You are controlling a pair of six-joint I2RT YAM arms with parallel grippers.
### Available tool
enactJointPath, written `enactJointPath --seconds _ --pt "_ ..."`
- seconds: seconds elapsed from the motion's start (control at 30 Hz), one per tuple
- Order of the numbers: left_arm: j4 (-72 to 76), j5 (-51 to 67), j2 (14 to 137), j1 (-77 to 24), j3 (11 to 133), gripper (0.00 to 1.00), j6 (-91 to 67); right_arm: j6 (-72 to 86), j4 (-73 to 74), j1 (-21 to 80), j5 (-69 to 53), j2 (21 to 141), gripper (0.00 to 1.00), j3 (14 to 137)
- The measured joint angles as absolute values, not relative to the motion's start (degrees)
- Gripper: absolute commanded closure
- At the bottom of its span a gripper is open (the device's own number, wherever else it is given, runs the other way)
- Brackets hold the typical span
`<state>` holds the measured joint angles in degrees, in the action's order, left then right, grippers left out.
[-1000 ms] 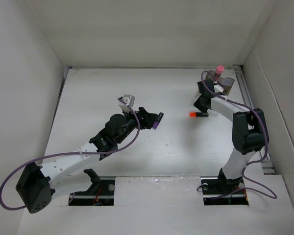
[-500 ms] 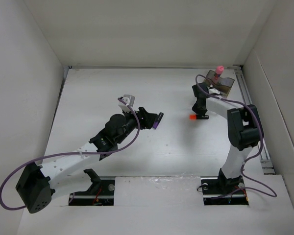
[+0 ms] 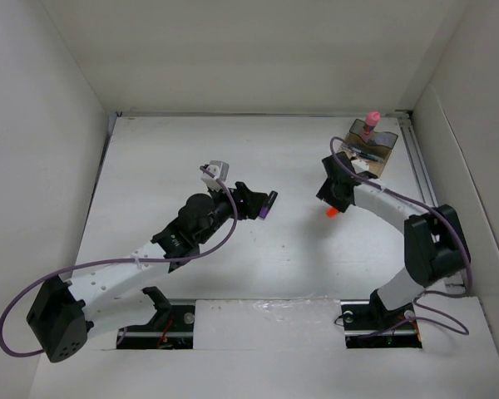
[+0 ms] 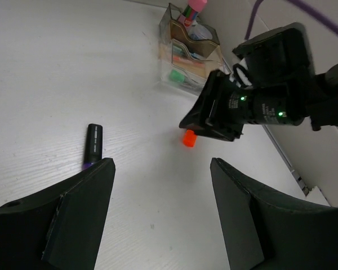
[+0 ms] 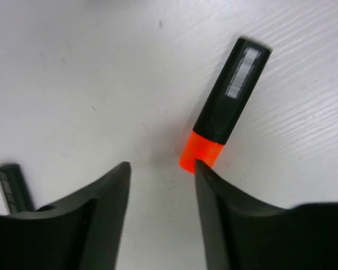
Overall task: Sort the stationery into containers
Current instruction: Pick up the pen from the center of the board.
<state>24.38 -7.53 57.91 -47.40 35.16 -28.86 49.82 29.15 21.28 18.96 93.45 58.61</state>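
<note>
A short black marker with an orange tip [image 5: 225, 109] lies on the white table; only its tip [image 3: 329, 213] shows from above. My right gripper [image 5: 160, 167] is open just over it, and the right fingertip [image 5: 205, 174] overlaps the orange end; from above the right gripper [image 3: 333, 198] hides the marker's body. A black purple-tipped marker [image 3: 270, 204] lies just beyond my open, empty left gripper [image 3: 256, 202], off its left fingertip [image 4: 101, 169] in the left wrist view [image 4: 94, 146]. The smoky-brown organiser [image 3: 381, 150] stands at the far right with a pink-capped bottle [image 3: 371, 116] and pens in it.
White walls enclose the table on the left, back and right. The organiser [image 4: 174, 34] stands close to the right wall. A metal rail [image 3: 416, 158] runs along the right edge. The purple marker's end also shows at the left of the right wrist view [image 5: 11, 185].
My right gripper has swung away from the organiser, toward the near side, and now sits over the orange-tipped marker, whose tip shows lower in view. The left arm has not moved.
</note>
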Motion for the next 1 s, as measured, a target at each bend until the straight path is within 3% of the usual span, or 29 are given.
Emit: enactJointPath --seconds 0.1,0.37,0.57,0.7,0.8,0.83,1.0 --pt "24.32 -7.53 57.74 -47.4 35.16 0.34 -28.86 50.65 28.77 19.14 19.84 88.84 0.28 58.54" --pt "24.21 -7.29 56.31 -47.4 35.16 0.34 -28.86 51.27 28.73 11.99 22.92 89.03 0.24 58.59" --pt "24.21 -6.74 55.31 -47.4 35.16 0.34 -28.86 50.83 28.75 12.16 22.04 98.28 0.43 58.74" --pt "24.21 -6.5 55.18 -47.4 35.16 0.34 -28.86 50.13 28.86 12.75 22.02 98.35 0.7 58.89" --pt "24.21 -6.46 55.18 -47.4 35.16 0.34 -28.86 49.89 29.21 13.32 21.96 98.41 0.78 59.24" --pt "24.21 -6.46 55.18 -47.4 35.16 0.34 -28.86 49.74 29.47 13.61 21.93 98.52 0.85 59.53" --pt "24.21 -6.44 55.16 -47.4 35.16 0.34 -28.86 49.63 29.58 14.72 21.32 98.56 0.89 60.25"
